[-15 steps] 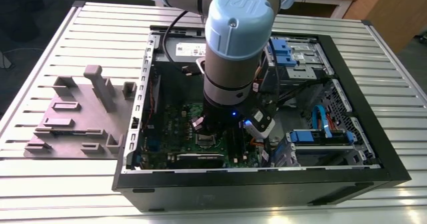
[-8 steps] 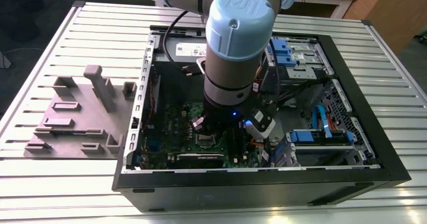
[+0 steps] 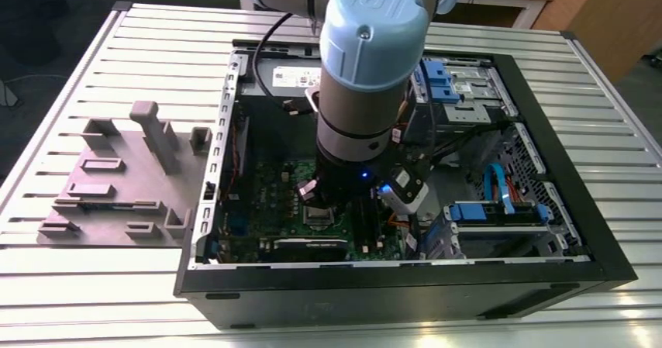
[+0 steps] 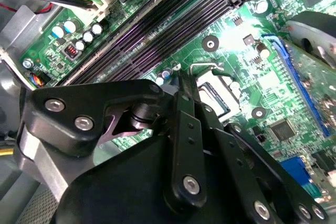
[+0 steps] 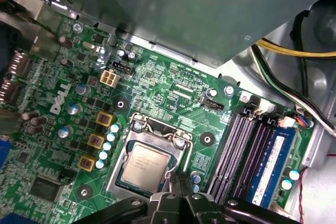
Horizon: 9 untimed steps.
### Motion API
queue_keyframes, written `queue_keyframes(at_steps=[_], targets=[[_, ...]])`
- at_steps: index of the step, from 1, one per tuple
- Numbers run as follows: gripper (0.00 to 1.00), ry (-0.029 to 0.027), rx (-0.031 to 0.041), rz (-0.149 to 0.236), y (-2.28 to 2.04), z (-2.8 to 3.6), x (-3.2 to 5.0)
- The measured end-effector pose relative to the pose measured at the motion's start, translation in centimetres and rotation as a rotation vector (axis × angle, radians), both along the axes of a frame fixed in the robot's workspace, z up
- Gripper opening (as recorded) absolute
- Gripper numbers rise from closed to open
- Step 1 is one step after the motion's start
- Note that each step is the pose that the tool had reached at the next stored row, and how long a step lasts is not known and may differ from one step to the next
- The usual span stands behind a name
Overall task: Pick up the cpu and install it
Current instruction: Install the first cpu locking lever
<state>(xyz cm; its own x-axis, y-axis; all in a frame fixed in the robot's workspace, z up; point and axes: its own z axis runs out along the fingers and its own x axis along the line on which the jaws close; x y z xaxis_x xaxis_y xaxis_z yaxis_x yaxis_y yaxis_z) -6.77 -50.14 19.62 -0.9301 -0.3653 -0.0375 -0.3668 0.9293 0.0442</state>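
The arm [image 3: 367, 77] stands nearly upright in the exterior view, its pale grey wrist joint capped in light blue and its dark lower end pointing straight down. The gripper [image 5: 176, 190] points downward; in both wrist views its black bolted linkage arms converge on slim jaws drawn close together, nothing visible between them

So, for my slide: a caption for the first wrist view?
Claw poised at the cpu seated in its motherboard socket.
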Motion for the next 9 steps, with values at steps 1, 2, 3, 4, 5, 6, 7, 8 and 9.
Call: queue_keyframes(at_steps=[1,2,3,4,5,6,7,8,9], targets=[[0.1,-0.0001,0.0002,0.0,0.0,0.17,0.0],[0.1,-0.0001,0.0002,0.0,0.0,0.36,0.0],[0.1,-0.0001,0.0004,0.0,0.0,0.55,0.0],[0.1,0.0,0.0002,0.0,-0.01,0.74,0.0],[0.1,-0.0001,0.0003,0.0,-0.01,0.91,0.0],[0.1,0.0,0.0002,0.0,-0.01,1.01,0.0],[0.1,0.0,0.0002,0.0,0.0,1.03,0.0],[0.1,-0.0001,0.0003,0.0,0.0,1.02,0.0],[0.1,-0.0001,0.0004,0.0,0.0,1.03,0.0]])
